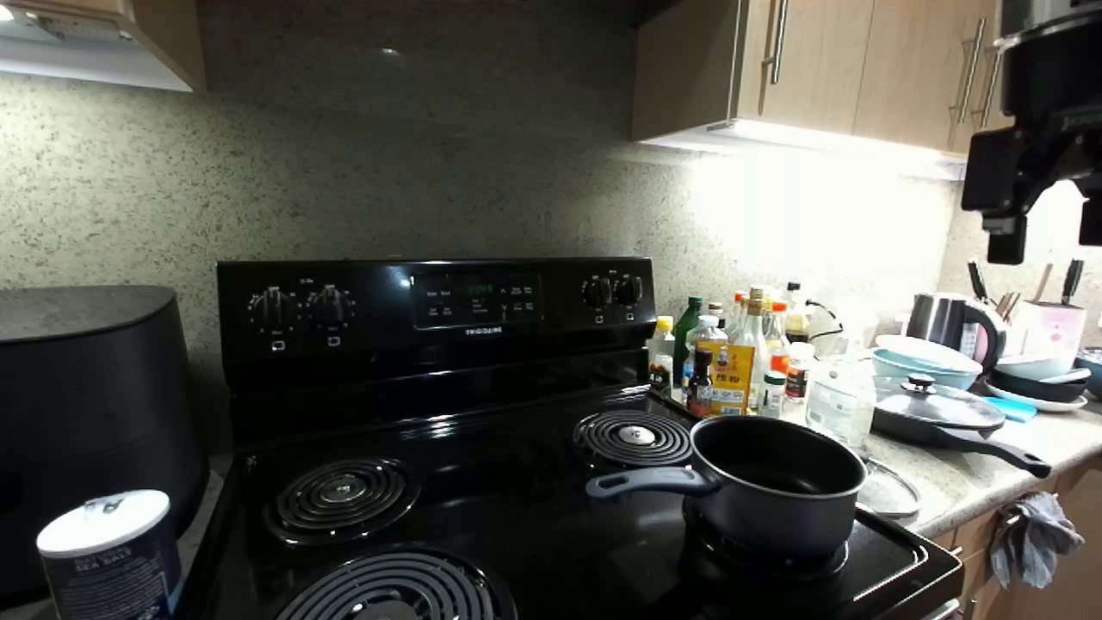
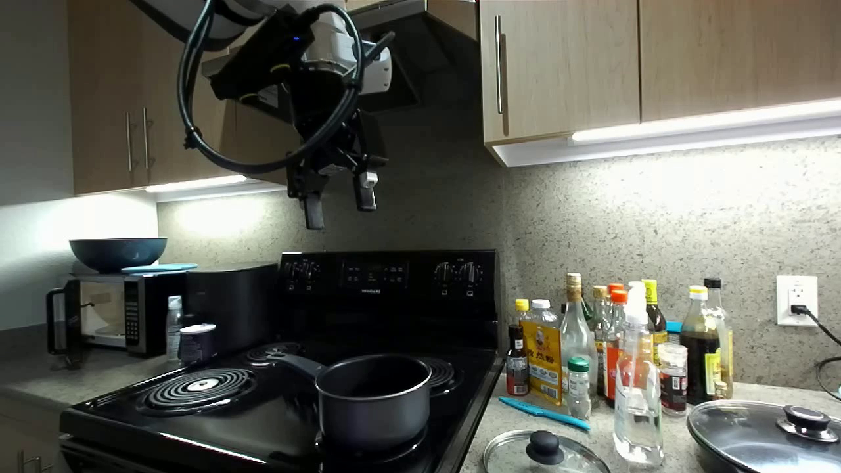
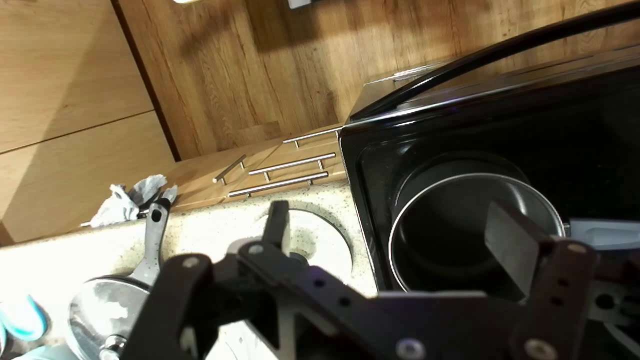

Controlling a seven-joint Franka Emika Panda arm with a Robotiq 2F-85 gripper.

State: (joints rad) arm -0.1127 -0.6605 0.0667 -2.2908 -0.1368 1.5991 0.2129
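Note:
My gripper [image 1: 1050, 228] [image 2: 340, 207] hangs open with its fingers pointing down, high above the stove and counter. Nothing is between its fingers in the wrist view [image 3: 395, 235]. A dark grey saucepan [image 1: 775, 521] [image 2: 374, 417] stands uncovered on a front burner, its grey handle [image 1: 646, 482] pointing across the stove. In the wrist view the saucepan [image 3: 450, 220] lies below the gripper, partly covered by one finger, and its inside looks dark and empty. A round glass lid [image 2: 568, 453] with a black knob lies on the counter beside the stove, below the other finger in the wrist view [image 3: 325, 245].
Several bottles [image 2: 575, 335] and a clear spray bottle [image 2: 636, 407] crowd the counter. A turquoise knife-like item [image 2: 542, 412] lies before them. A lidded frying pan [image 1: 930, 409] stands farther along. Upper cabinets [image 2: 558, 66] hang above. A salt canister [image 1: 108, 560] and microwave [image 2: 105, 312] stand across the stove.

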